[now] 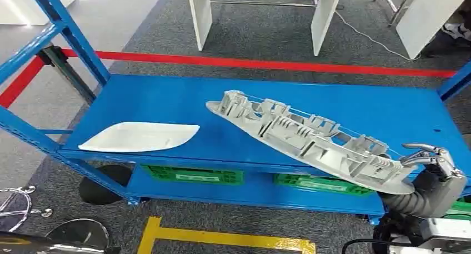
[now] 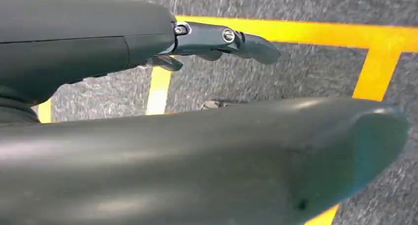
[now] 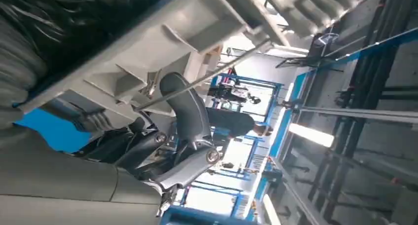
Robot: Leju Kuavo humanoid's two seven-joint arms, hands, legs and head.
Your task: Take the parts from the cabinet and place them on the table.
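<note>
Right hand (image 1: 436, 158) grasps the near end of the long grey ribbed part (image 1: 302, 137), which slants across the blue shelf (image 1: 166, 98) — its far end apparently resting on that surface, though contact is hard to confirm. A flat white part (image 1: 139, 136) lies on the shelf well apart. Left hand (image 2: 217, 40) hangs over grey carpet with yellow tape (image 2: 379, 62) — fingers extended, holding nothing.
</note>
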